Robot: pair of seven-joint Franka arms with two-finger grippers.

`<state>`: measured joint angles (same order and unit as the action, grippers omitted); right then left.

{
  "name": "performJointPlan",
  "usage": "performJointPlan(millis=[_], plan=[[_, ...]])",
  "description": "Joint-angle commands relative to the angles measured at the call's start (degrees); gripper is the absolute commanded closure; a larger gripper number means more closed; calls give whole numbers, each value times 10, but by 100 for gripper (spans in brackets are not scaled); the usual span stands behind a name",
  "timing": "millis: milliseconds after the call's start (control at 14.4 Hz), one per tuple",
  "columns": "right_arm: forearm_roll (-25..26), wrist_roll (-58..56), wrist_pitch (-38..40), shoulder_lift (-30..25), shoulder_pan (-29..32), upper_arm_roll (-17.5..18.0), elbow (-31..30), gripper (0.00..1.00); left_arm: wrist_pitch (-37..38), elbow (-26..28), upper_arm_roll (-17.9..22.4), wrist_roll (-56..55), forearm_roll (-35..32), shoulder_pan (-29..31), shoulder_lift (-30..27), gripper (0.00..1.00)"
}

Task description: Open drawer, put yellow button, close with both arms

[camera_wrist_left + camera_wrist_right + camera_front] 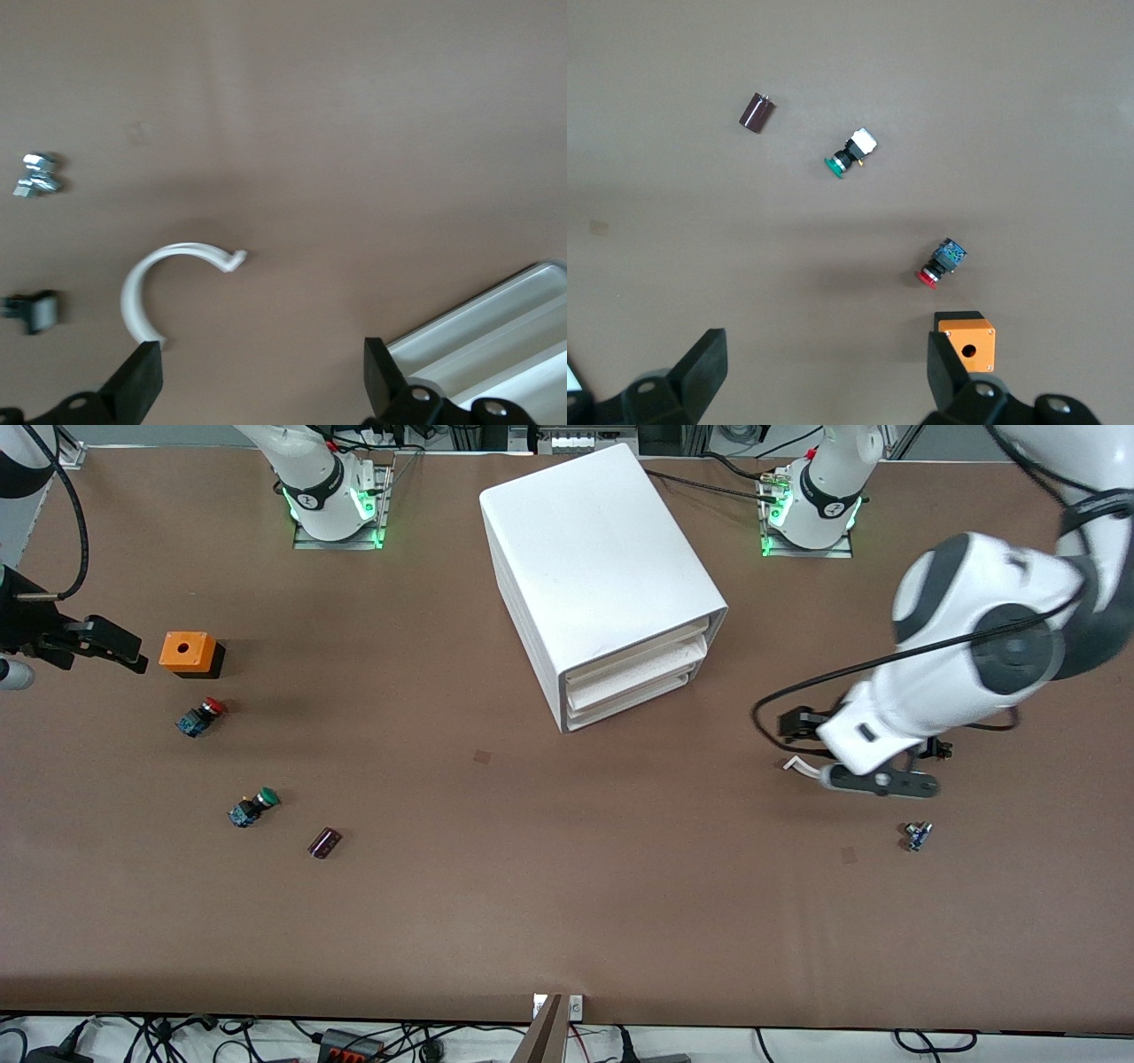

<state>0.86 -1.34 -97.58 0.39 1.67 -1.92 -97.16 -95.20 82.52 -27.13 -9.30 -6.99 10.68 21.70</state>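
The white cabinet point(594, 558) stands mid-table, its drawer fronts turned toward the left arm's end. Its top drawer point(651, 646) sits pushed in, like the two below it. The drawer fronts also show at the edge of the left wrist view point(496, 323). No yellow button is in view. My left gripper point(873, 781) point(261, 385) is open and empty, over bare table beside the drawer fronts, one finger by a white curved hook point(173, 270). My right gripper point(106, 645) point(824, 381) is open and empty, high beside an orange box point(188, 653) point(967, 343).
A red-capped button point(202, 717) point(941, 263), a green-capped button point(252, 808) point(850, 152) and a dark purple cylinder point(324, 842) point(756, 112) lie toward the right arm's end. A small metal part point(918, 835) point(40, 174) lies by the left arm, nearer the front camera.
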Motion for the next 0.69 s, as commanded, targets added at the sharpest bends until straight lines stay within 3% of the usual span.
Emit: performJointPlan(millis=[0, 139, 208, 347, 625], plan=[[-1, -15, 6, -21, 10, 8, -15, 0, 81, -69, -6, 68, -18, 28, -2, 0], [-1, -8, 10, -21, 10, 8, -15, 0, 117, -89, 4, 100, -13, 34, -21, 0], [-2, -8, 11, -21, 10, 8, -15, 0, 115, -76, 38, 102, -9, 19, -54, 0], [-2, -7, 9, -21, 10, 8, -16, 0, 109, -28, 158, 113, 43, -55, -105, 0], [-1, -7, 4, -21, 9, 8, -19, 0, 6, 117, 268, 164, 57, -136, -208, 0]])
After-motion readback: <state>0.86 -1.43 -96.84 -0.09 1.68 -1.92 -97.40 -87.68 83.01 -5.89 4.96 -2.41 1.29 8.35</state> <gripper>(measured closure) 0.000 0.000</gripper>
